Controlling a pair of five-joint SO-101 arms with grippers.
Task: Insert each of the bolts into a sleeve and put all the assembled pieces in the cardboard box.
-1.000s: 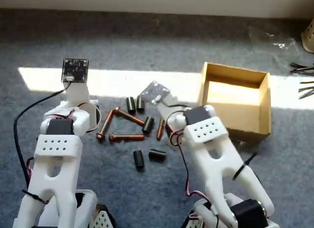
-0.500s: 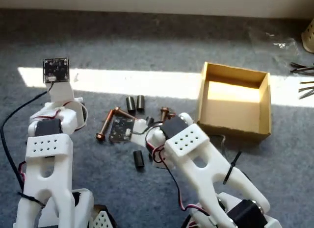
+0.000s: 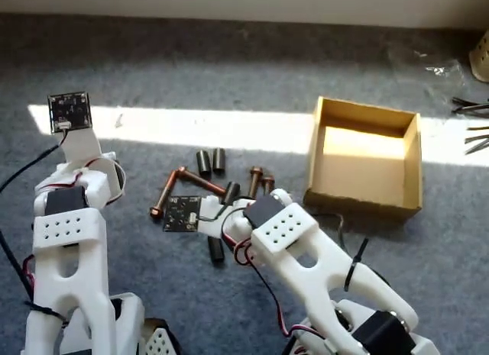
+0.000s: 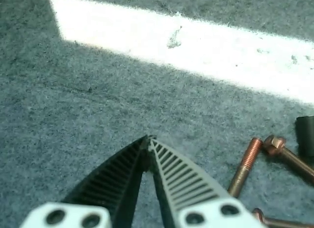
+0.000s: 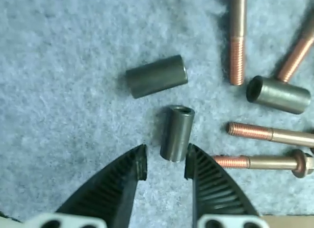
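Nearest, the right arm (image 3: 284,227) has swung left from beside the cardboard box (image 3: 359,196) and dropped low over the scattered parts within the last second. Its wrist board now sits over the middle of the pile. The right gripper (image 5: 165,162) has its jaws narrowly apart, with the tips on either side of the near end of one sleeve (image 5: 177,132). That sleeve lies flat on the carpet (image 5: 59,90) and is not yet squeezed. I judge this the start of a pick-up, with the sleeve first and a bolt to follow.

The left arm (image 3: 69,225) has drawn off to the left, away from the parts. The left gripper (image 4: 148,142) hangs over bare carpet with its jaws closed together on nothing, and a bolt (image 4: 245,166) lies to its right.

Farther on, a second sleeve (image 5: 156,76), a third sleeve (image 5: 278,94) and the other bolts (image 3: 191,179) all lie loose, and none looks assembled. The box stands far right, and what shows of its floor is bare, so the task seems barely begun.

In the high view the right arm covers its own jaws and the chosen sleeve. The box's near wall hides the nearest strip of its floor. In the right wrist view several bolts run off the edge. One bolt tip ends at the third sleeve's side, and I cannot tell whether they touch.
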